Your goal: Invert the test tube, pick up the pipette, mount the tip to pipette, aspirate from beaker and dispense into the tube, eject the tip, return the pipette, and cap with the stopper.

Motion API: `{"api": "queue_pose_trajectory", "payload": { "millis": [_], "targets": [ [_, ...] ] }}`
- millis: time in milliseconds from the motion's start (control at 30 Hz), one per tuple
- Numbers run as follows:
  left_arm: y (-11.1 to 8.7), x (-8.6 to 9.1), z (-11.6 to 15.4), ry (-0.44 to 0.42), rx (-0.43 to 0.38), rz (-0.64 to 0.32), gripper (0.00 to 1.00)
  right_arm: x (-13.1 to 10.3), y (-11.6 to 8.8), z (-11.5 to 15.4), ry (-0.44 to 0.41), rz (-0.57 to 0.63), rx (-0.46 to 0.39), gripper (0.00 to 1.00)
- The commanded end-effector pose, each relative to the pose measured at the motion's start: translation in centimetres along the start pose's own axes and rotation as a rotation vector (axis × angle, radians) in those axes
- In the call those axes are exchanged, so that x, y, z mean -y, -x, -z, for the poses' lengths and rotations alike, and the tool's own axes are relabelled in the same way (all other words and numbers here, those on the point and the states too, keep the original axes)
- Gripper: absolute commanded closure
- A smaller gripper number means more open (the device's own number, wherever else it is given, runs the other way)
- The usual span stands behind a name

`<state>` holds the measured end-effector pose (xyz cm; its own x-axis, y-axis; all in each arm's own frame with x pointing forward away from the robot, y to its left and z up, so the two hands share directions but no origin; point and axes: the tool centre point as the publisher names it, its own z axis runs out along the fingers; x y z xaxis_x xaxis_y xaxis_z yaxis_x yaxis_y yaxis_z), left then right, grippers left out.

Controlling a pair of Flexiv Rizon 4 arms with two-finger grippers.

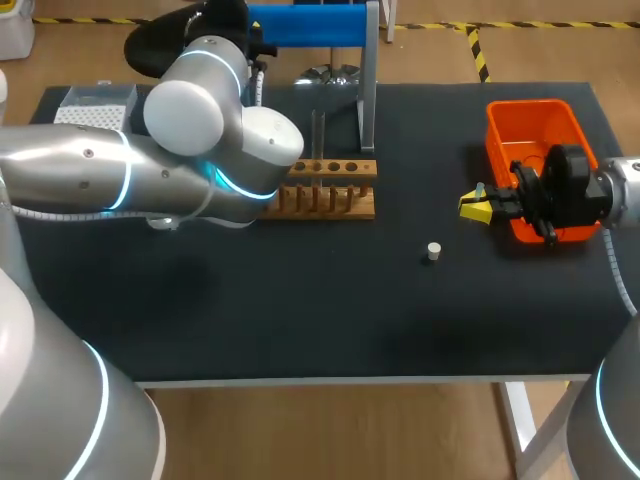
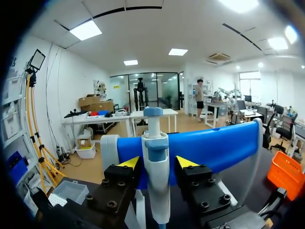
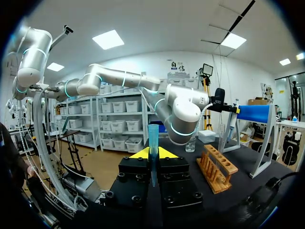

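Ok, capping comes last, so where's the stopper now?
In the head view, the stopper lies on the table, right of the wooden rack, near the right hand.

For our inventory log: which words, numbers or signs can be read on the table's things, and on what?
None legible. The blue-and-white plastic pipette, wooden test tube rack, orange plastic bin, small white stopper and bluish clear test tube show no print that can be read.
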<state>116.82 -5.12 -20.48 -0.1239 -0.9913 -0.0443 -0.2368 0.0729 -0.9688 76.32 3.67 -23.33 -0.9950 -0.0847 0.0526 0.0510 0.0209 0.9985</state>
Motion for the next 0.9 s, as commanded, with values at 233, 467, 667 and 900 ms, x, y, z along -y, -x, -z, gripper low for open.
{"api": "queue_pose_trajectory", "payload": {
  "millis": [233, 467, 667, 900],
  "targets": [
    [-0.24, -0.13, -0.57, 0.000, 0.006, 0.002, 0.67, -0.03, -0.09, 0.02, -0.002, 0.000, 0.001, 1.00],
    [-0.23, -0.06, -0.67, 0.001, 0.006, 0.003, 0.87, -0.03, -0.09, 0.02, -0.002, 0.000, 0.001, 1.00],
    [-0.11, 0.06, -0.61, -0.002, 0.014, 0.006, 1.00, -0.03, -0.09, 0.02, -0.002, 0.000, 0.001, 1.00],
    [0.16, 0.82, -0.36, -0.029, 0.030, 0.025, 1.00, -0.03, -0.09, 0.02, -0.002, 0.000, 0.001, 1.00]
  ]
}}
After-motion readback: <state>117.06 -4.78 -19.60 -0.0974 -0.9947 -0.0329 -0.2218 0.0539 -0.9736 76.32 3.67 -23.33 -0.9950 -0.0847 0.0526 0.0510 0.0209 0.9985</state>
